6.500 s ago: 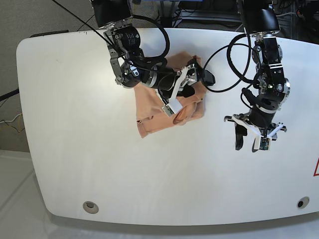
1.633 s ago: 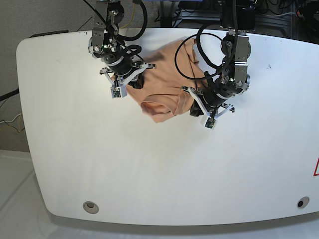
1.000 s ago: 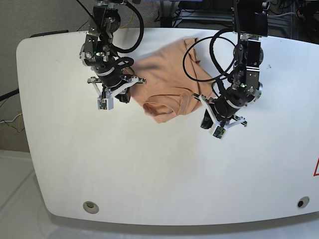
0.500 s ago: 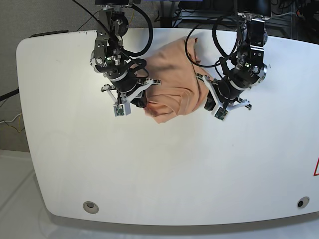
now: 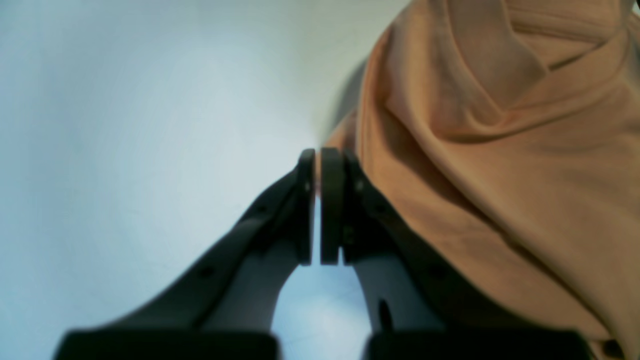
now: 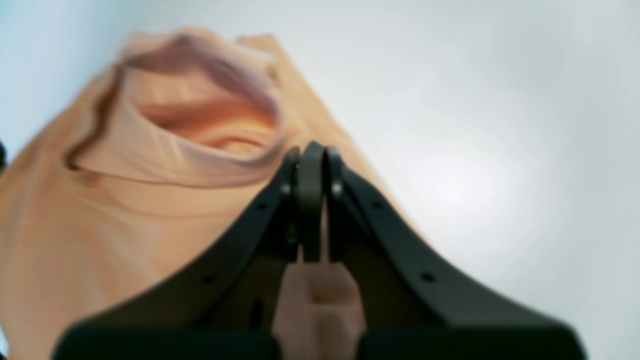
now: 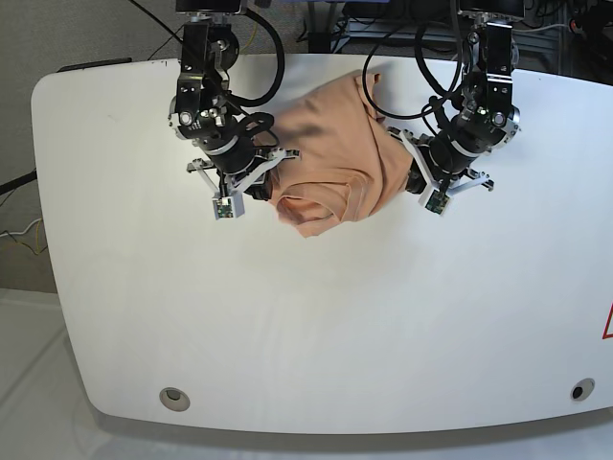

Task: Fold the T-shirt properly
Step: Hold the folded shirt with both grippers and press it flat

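Between right claw point(image 6: 311, 165) tips, perhaps T-shirt point(image 6: 150, 200).

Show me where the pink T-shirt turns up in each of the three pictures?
Base: T-shirt bunched at top centre of the table, between both arms.
Left wrist: fills the right side.
Right wrist: fills the left side.
Shared landmark: the white table beside the cloth.

You're working in a robotics lab or test room, not a home. The white rounded worktop point(image 7: 287, 335) has round holes near its front corners point(image 7: 173, 398), a red warning mark sits at its right edge point(image 7: 607, 324), and black cables point(image 7: 268, 48) loop along its back edge. Beyond that edge you can see dark equipment frames point(image 7: 546, 34) and a pale bare floor point(image 7: 24, 383).
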Robot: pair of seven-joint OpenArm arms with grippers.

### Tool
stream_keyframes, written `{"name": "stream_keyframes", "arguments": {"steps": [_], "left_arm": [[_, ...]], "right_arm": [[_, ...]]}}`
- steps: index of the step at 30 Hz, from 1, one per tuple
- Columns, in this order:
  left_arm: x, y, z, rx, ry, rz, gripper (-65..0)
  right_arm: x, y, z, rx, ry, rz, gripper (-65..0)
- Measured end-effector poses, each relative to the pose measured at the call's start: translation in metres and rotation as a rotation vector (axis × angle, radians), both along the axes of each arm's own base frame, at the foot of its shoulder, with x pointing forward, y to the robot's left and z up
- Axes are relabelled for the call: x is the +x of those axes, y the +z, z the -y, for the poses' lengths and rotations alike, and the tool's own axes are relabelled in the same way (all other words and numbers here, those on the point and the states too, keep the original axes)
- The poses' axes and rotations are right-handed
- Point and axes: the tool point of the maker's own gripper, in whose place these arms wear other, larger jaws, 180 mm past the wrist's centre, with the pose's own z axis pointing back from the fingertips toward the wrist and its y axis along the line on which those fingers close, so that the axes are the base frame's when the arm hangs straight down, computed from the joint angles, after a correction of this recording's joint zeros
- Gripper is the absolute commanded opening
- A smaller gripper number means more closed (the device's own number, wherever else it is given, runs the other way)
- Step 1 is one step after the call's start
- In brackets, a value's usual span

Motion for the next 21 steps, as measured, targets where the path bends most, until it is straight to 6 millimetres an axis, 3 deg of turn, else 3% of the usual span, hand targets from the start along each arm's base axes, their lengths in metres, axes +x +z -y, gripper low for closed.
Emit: {"name": "stream_keyframes", "arguments": {"steps": [12, 21], "left_arm": [[0.0, 0.0, 0.0, 0.0, 0.0, 0.002, -64.1], [0.0, 0.0, -0.001, 0.0, 0.001, 0.003, -64.1]], "right_arm": [[-0.012, -0.026, -0.017, 0.018, 0.041, -0.077, -65.0], [0.0, -0.014, -0.037, 0.035, 0.084, -0.018, -65.0]]}}
